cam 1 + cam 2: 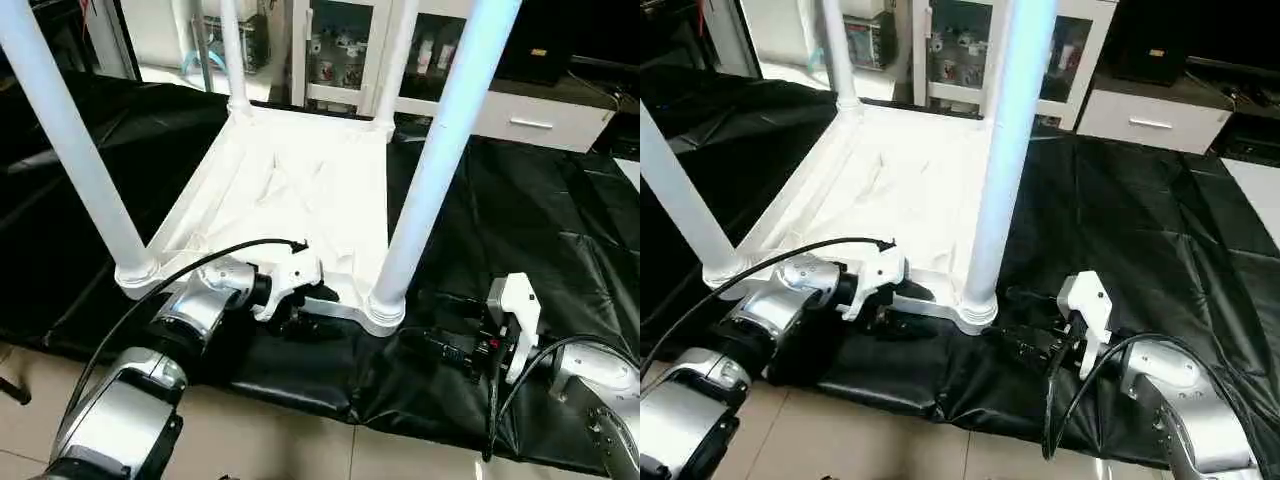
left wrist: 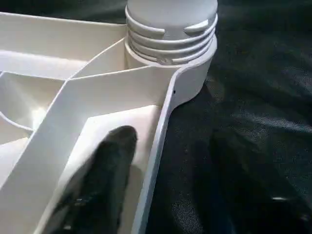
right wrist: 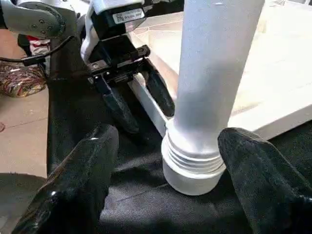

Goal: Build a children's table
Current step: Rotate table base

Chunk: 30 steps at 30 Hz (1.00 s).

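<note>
In the left eye view, the white plastic rectangular tabletop (image 1: 290,190) is seen lying upside down on the black sheet (image 1: 540,230), its long axis running away from the robot. Four long white tapered tube legs are counted, one standing in each round corner socket; the near right leg (image 1: 440,140) rises between the two arms. The left gripper (image 1: 300,318) is set at the tabletop's near edge, while the right gripper (image 1: 455,345) hovers over the sheet, apart from the table.

In the right eye view, the same layout is shown: the left gripper (image 1: 895,318) is plainly the nearer one to the tabletop's rim, just beside the near right socket.

In the left wrist view, one black finger (image 2: 105,165) is seen inside the rim wall and the other, blurred, outside it, so the rim is straddled; whether it is pinched cannot be told.

In the right wrist view, the right gripper's two fingers (image 3: 83,175) are held wide apart with nothing between them, and the near right leg's ribbed end stands just ahead. Two grippers are counted.
</note>
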Available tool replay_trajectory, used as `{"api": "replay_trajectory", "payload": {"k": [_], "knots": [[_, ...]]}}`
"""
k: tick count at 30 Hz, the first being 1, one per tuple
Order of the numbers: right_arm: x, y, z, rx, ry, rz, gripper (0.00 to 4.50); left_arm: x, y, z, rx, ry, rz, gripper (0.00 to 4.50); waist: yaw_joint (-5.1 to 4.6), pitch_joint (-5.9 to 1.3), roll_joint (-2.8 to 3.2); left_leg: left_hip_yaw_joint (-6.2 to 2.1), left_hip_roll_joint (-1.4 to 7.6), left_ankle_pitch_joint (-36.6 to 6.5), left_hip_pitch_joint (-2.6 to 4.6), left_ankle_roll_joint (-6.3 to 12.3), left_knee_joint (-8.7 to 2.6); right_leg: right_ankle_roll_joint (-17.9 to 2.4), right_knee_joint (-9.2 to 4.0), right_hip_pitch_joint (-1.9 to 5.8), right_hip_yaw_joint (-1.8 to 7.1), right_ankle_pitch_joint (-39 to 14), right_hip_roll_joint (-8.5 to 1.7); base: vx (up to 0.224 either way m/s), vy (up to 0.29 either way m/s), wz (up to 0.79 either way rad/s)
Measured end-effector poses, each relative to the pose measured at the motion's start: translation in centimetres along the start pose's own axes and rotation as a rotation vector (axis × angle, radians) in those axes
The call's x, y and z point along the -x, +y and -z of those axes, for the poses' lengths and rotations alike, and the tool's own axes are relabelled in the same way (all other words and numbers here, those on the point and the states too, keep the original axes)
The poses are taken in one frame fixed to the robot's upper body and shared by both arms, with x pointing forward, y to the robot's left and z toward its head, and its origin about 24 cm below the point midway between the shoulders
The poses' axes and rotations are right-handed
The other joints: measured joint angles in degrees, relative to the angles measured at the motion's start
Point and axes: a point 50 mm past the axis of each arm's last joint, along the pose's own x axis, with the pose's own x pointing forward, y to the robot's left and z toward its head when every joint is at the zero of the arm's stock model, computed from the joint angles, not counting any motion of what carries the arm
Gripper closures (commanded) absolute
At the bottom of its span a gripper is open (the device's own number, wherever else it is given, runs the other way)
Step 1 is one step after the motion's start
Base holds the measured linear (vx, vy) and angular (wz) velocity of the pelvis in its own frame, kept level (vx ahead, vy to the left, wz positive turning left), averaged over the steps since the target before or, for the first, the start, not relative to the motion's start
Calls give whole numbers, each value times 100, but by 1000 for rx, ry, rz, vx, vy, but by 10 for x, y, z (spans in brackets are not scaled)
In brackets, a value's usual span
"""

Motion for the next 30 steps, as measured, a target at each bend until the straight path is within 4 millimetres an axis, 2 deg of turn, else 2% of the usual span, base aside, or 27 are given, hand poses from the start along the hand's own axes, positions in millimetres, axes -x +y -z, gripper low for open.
{"api": "replay_trajectory", "payload": {"k": [1,3,4,10,16,22,30], "knots": [[0,0,0,0,0,-1,95,0,0,0,-4,3,-1,215,2,1,-2,0,0,0,0,0,0,0,0,0,0,0,0,0,0,0],[0,0,0,0,0,-2,95,0,1,-1,-16,11,-2,220,6,3,-5,-1,0,0,0,0,0,2,2,-1,-1,-1,0,0,0,0],[0,0,0,0,0,-3,95,-1,2,-1,-24,15,-7,239,10,4,-7,-1,0,0,0,0,0,5,2,-1,-1,-3,0,0,0,0],[1,-1,2,-6,4,-6,95,0,4,-1,-31,13,-31,285,31,6,-9,-2,1,0,1,0,0,22,4,0,-1,-13,0,0,0,0],[1,-1,3,-10,9,-2,95,1,7,-2,-40,19,-34,326,149,6,-8,-1,2,0,17,0,0,-3,1,0,-3,1,-1,0,0,0],[1,-1,3,-6,6,-2,95,2,7,-4,-91,52,-21,359,194,6,-8,5,1,0,11,1,2,-5,-9,4,-2,-3,-7,0,0,0],[2,-2,3,14,10,3,95,2,6,-5,-153,112,6,374,210,4,-5,5,2,0,21,1,2,-3,-7,11,-2,-5,-7,0,0,0]]}}
